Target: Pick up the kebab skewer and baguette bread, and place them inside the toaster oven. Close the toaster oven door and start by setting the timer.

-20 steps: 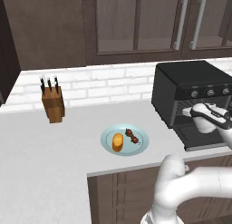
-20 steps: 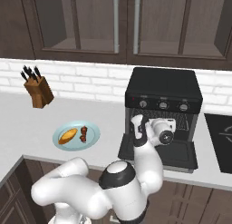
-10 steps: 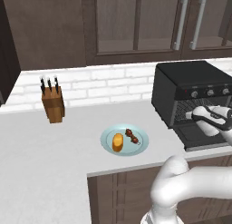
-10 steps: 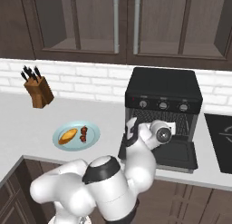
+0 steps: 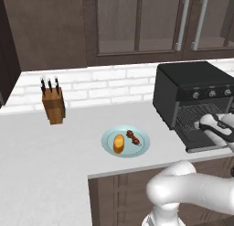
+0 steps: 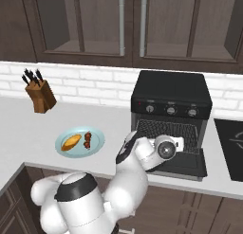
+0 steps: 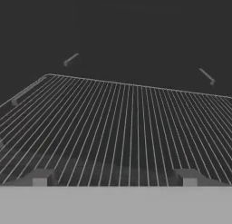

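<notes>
Since a second ago the hand has drawn lower at the mouth of the toaster oven [image 6: 171,115], while the plate of food has not shifted. In the hand view the gripper [image 7: 114,181] points straight into the dark cavity, its two fingertips [image 7: 40,178] spread wide apart over the wire rack [image 7: 118,128] and holding nothing. Out from the hand, the toaster oven door [image 6: 182,164] lies folded down flat in front of the oven, already open. Well to the left of the oven, the blue plate [image 5: 141,149] carries the baguette bread [image 5: 119,143] and the kebab skewer [image 5: 133,137], side by side. Farther left of the oven stands the knife block [image 5: 53,104].

Neither food item is inside yet, so the step in hand looks like sliding the wire rack out. Doing it well means pulling the rack straight out, then backing clear of rack and door, before swinging left and coming down on one item from above.

Bread and skewer do not touch. The left base view cuts the gripper off at its edge.
</notes>
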